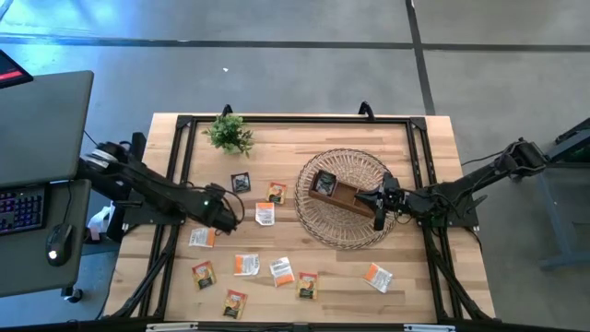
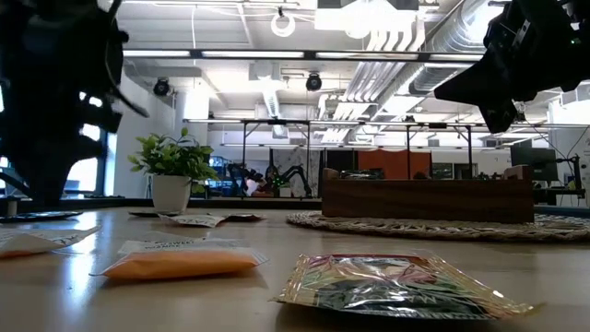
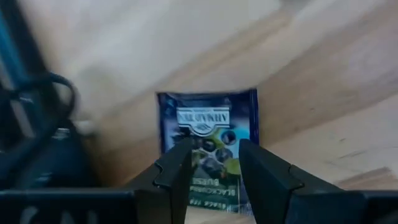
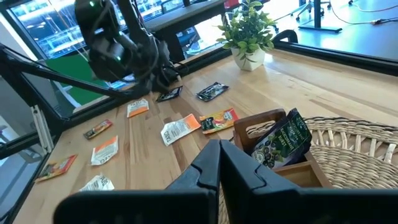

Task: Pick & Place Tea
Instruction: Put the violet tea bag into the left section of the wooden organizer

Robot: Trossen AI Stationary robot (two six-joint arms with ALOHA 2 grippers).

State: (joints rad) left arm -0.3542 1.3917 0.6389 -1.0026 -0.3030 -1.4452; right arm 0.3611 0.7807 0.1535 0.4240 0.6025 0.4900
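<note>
Several small tea packets lie flat on the table's left and near parts, such as an orange-white one (image 1: 265,214) and a black one (image 1: 241,182). My left gripper (image 1: 228,211) is low over another dark packet (image 3: 208,134), also seen below it in the right wrist view (image 4: 170,94). Its fingers are a little apart over the packet's face, the gap narrower than the packet. My right gripper (image 4: 221,167) is shut and empty, above the wicker basket (image 1: 346,231), beside the wooden tray (image 1: 332,190). A dark packet (image 4: 283,140) leans upright in that tray. My left gripper comes at the dark packet from above, one finger (image 3: 177,168) on each side of its middle strip (image 3: 211,168). The packet lies flat on the table. I cannot tell whether the fingertips touch it.
A small green plant (image 1: 230,134) stands at the far left corner. A black frame (image 1: 295,120) runs along the table's edges. In the low view an orange packet (image 2: 180,263) and a foil packet (image 2: 396,286) lie near the near edge. A desk with a keyboard (image 1: 20,207) is left of the table.
</note>
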